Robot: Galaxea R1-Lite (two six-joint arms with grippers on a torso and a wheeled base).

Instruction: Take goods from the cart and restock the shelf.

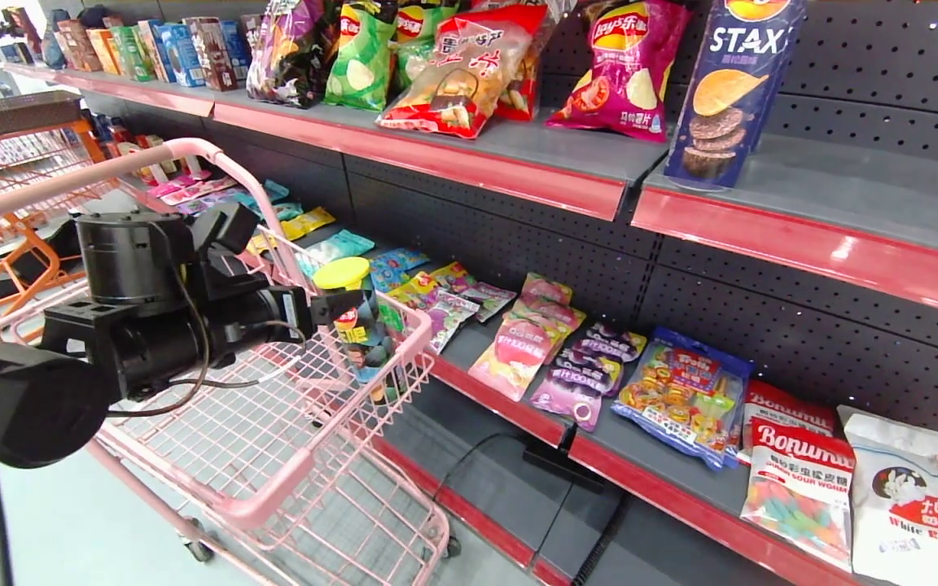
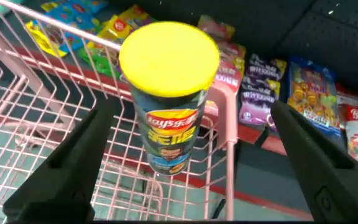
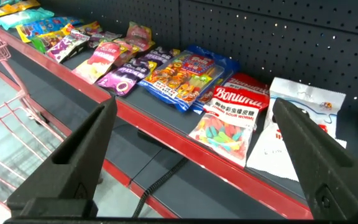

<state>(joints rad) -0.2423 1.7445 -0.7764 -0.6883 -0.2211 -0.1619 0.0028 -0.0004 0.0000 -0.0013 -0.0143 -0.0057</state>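
Note:
A chips can with a yellow lid stands upright in the far corner of the pink wire cart. My left gripper is inside the cart at the can, open. In the left wrist view the can stands between the two spread fingers without touching them, just inside the cart rim. My right gripper is open and holds nothing, hanging over the lower shelf's red edge near flat candy bags. A similar blue chips can leans on the upper shelf.
Chip bags and boxes fill the upper shelf's left part; grey room lies right of the blue can. Candy bags cover the lower shelf. A black cable lies on the bottom shelf. An orange cart stands behind.

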